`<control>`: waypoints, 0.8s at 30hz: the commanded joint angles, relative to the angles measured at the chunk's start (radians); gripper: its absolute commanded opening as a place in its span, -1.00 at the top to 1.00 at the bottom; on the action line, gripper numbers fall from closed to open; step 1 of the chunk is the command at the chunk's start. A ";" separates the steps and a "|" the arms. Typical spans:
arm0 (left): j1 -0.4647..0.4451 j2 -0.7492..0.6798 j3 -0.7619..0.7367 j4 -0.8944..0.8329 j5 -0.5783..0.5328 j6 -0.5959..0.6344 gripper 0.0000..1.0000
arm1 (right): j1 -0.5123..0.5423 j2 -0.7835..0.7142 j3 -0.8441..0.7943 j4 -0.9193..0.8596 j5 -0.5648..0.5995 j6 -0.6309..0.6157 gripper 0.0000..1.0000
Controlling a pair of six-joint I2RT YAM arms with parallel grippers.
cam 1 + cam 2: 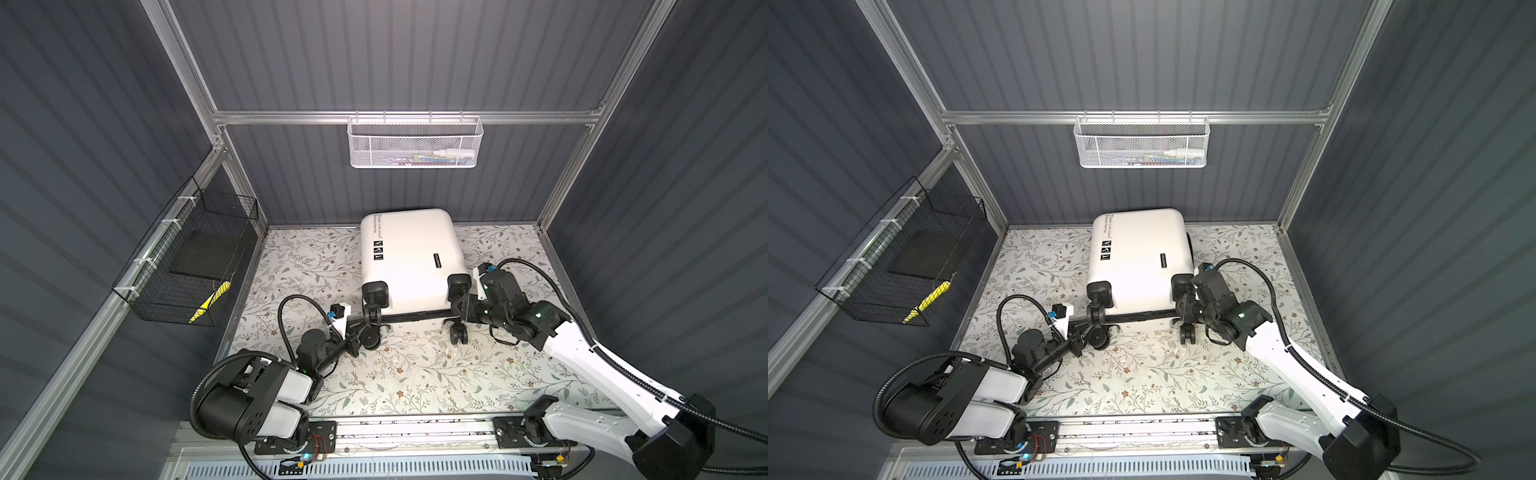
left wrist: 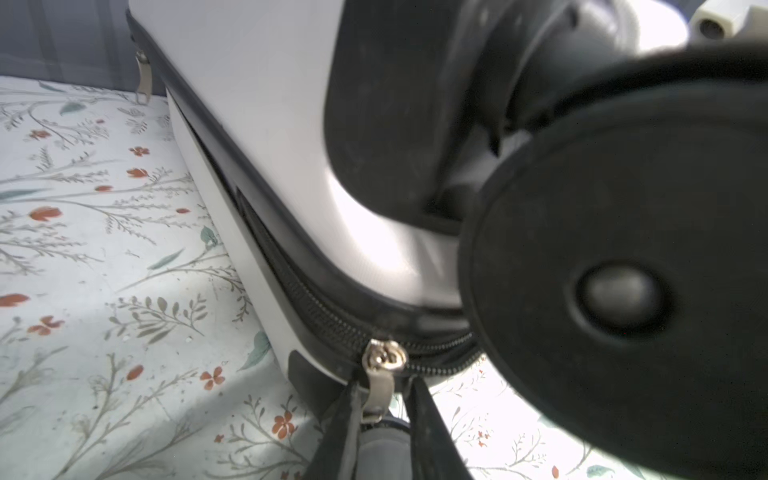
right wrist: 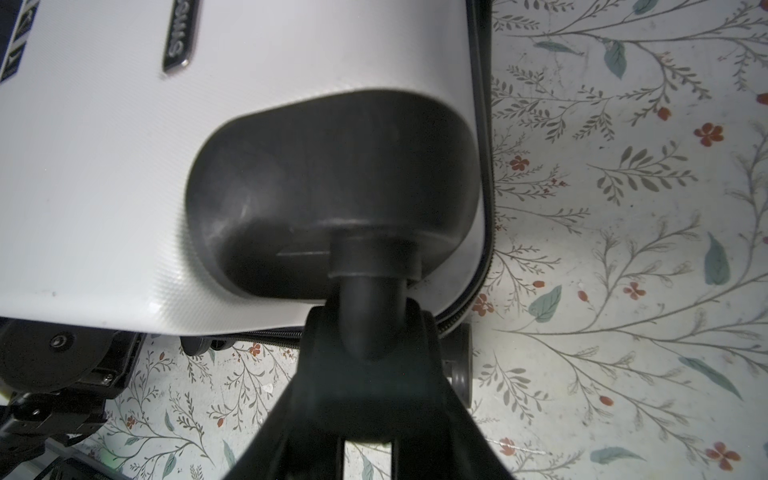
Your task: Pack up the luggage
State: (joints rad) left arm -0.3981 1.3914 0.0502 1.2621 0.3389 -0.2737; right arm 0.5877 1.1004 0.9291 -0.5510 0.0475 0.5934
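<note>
Lying flat with its lid down, the luggage [image 1: 409,257] is found at the back middle of the floral table [image 1: 415,374], wheels turned toward the arms.

Progress: the shell is seen closed, so the contents cannot be checked. Loading is judged to be done and the zipping to be in hand. In the left wrist view the seam is seen to gape along the side between a far pull [image 2: 143,79] and the near zipper pull [image 2: 378,374], so closing of the zipper is judged to be left. Some items are seen in the white mesh basket [image 1: 415,145] on the back rail and a yellow one in the black wire basket [image 1: 187,266] on the side wall. Whether they belong to the task cannot be told.

Left arm: stretched low over the table to the near left corner of the case. The left gripper [image 2: 384,399] is set at the zipper pull. Its jaws are held narrowly apart with the tab between them and one of the fingers [image 2: 347,419] against it. A firm pinch cannot be confirmed.

Right arm: reached in from the right, wrist angled down. The right gripper [image 3: 365,361] is clamped on the stem of the upper right caster [image 3: 365,291], by which the case is judged to be steadied.
</note>
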 commanded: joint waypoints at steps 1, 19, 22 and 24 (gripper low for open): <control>0.007 -0.057 0.010 -0.036 -0.040 0.002 0.60 | 0.003 0.004 -0.009 -0.014 -0.022 -0.010 0.76; 0.007 -0.107 0.016 -0.176 -0.089 0.034 -0.11 | 0.003 0.013 -0.010 0.001 -0.034 -0.008 0.76; 0.007 -0.058 0.023 -0.121 -0.072 0.036 -0.10 | 0.003 0.013 -0.010 0.002 -0.035 -0.007 0.75; 0.007 -0.022 0.035 -0.096 -0.059 0.037 -0.09 | 0.003 0.013 -0.011 0.001 -0.034 -0.006 0.76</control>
State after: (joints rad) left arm -0.3973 1.3354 0.0536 1.1000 0.2623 -0.2623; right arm 0.5877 1.1042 0.9291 -0.5468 0.0441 0.5941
